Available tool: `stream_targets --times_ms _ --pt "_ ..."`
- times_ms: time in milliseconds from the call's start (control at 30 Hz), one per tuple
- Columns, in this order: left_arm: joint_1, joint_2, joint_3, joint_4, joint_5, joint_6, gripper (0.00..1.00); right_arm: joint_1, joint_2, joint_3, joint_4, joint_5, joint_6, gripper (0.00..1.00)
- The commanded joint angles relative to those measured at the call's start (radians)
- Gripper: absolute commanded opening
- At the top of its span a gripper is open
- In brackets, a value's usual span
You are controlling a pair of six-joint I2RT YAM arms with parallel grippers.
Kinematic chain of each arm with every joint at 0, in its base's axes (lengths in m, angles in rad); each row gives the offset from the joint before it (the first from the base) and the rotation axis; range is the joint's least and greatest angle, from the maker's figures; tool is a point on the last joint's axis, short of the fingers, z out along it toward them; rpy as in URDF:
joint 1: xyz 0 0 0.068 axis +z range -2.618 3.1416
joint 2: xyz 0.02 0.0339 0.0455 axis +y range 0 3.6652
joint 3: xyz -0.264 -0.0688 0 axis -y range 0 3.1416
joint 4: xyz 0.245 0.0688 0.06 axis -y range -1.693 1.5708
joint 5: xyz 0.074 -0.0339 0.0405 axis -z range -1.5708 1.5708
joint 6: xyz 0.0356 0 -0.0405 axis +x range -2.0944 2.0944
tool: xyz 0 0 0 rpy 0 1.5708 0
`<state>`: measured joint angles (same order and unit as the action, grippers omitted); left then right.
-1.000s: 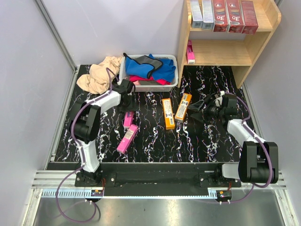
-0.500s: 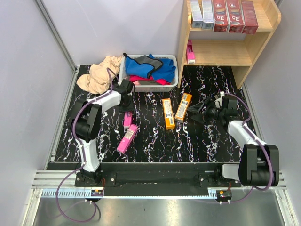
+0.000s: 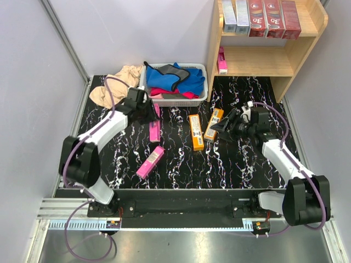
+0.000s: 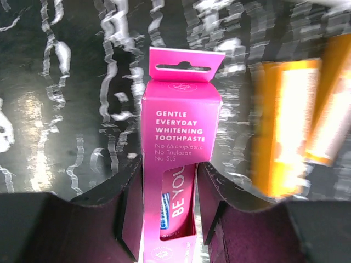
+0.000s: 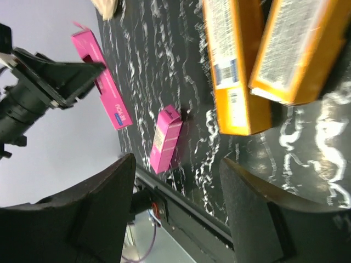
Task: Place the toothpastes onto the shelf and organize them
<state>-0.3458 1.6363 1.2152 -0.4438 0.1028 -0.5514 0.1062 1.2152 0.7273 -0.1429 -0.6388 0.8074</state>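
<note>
Left gripper (image 3: 148, 114), top view: clenched on pink toothpaste box (image 3: 154, 131), just in front of white basket (image 3: 175, 101). Second pink box (image 3: 150, 161) flat on table (image 3: 247, 164), farther in front of basket. Two orange boxes (image 3: 196, 131) front-right of basket. Right gripper (image 3: 218, 130) beside them, jaws apart, empty. Shelf (image 3: 263, 61) right of basket.
Left wrist: fingers (image 4: 127, 216) pinch pink toothpaste box at lower half, hang-tab end pointing away.
Right wrist: orange boxes ahead of parted jaws, untouched.
</note>
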Motion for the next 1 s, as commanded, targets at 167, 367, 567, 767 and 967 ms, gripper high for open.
stream_targets --times_ms 167,367,567,767,967 --pt "0.160 -0.283 -0.331 0.440 0.372 -0.344 0.41 0.280 -0.013 0.161 -0.063 0.272 -0.028 0.72" --pt "0.235 -0.342 -0.488 0.649 0.463 -0.533 0.42 0.538 0.046 0.267 -0.102 0.485 -0.062 0.72" --pt "0.258 -0.325 -0.531 0.734 0.526 -0.588 0.43 0.762 0.105 0.374 -0.107 0.692 -0.128 0.72" --pt "0.260 -0.322 -0.552 0.772 0.546 -0.617 0.43 0.842 0.205 0.457 -0.107 0.741 -0.166 0.72" --pt "0.260 -0.332 -0.553 0.771 0.557 -0.621 0.44 0.912 0.300 0.529 -0.101 0.806 -0.194 0.71"
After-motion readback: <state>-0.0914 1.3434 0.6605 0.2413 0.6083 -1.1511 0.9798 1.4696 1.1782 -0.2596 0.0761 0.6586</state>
